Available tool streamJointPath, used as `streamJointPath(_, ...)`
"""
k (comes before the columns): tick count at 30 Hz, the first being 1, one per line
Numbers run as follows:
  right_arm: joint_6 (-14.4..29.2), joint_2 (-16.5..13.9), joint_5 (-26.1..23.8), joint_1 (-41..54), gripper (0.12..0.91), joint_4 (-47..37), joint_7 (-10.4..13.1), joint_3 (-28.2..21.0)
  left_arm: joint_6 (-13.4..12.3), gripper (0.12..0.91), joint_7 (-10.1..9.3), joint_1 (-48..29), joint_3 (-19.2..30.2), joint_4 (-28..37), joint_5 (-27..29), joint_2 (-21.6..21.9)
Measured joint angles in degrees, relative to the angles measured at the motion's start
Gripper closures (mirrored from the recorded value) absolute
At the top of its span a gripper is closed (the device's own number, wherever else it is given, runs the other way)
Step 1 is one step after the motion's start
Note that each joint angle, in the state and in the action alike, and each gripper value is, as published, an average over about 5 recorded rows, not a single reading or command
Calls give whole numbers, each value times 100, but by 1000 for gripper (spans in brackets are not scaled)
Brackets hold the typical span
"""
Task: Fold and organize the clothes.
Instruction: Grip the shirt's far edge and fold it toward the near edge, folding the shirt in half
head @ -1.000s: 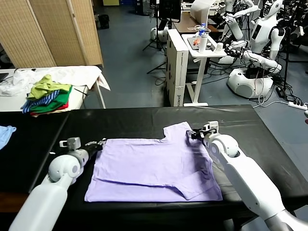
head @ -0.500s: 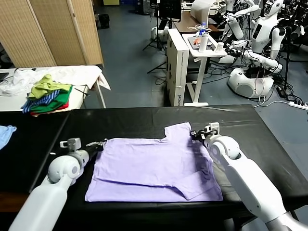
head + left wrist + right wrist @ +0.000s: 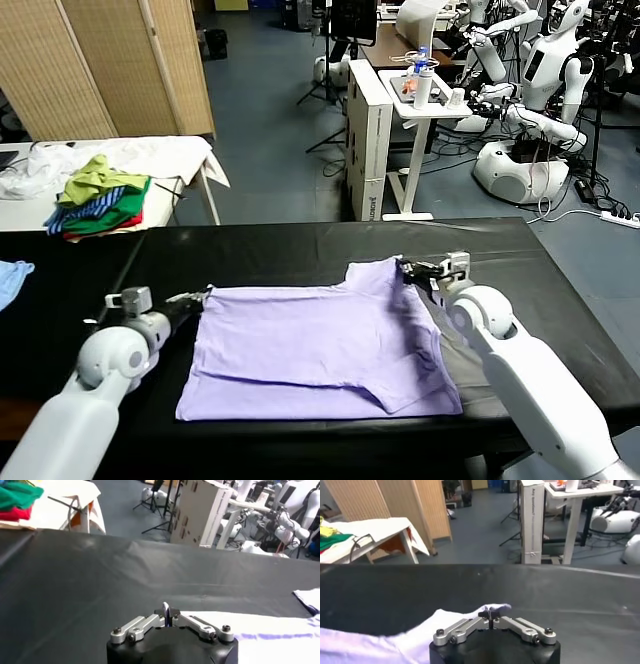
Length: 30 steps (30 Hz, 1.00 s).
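The left gripper (image 3: 197,297) is clenched on the far left corner of the T-shirt (image 3: 320,345); its wrist view shows the two fingers pressed together with a thin sliver of pale cloth pinched upright between them (image 3: 165,614), a detail too small to make out from the head camera. The right gripper (image 3: 410,270) is likewise clamped on the tip of the shirt's far right sleeve; its wrist view shows the fingers (image 3: 490,615) closed tight on the lifted edge of the lavender fabric (image 3: 395,637), which drapes away to one side.

From the head camera the whole shirt is visible, which neither wrist camera gives: it lies spread flat on the black table (image 3: 300,245), in the middle between the two arms, with the near hem close to the table's front edge and a fold line running across its lower part; the right sleeve is raised slightly off the surface.

Outward from there, a light blue cloth (image 3: 12,278) sits at the table's left edge; a pile of green, striped and red garments (image 3: 98,200) rests on a white table behind.
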Motion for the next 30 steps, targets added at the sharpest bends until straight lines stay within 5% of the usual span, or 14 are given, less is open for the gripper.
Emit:
streamJointPath(15, -495, -701, 153, -1330, 885, 1449, 52, 731, 272, 841, -49, 1349, -574, -1448, -29, 236)
streamJointPath(30, -549, -1086, 136, -2564, 885, 2031, 66, 1339, 362, 841, -75, 1965, -884, -1761, 162, 174)
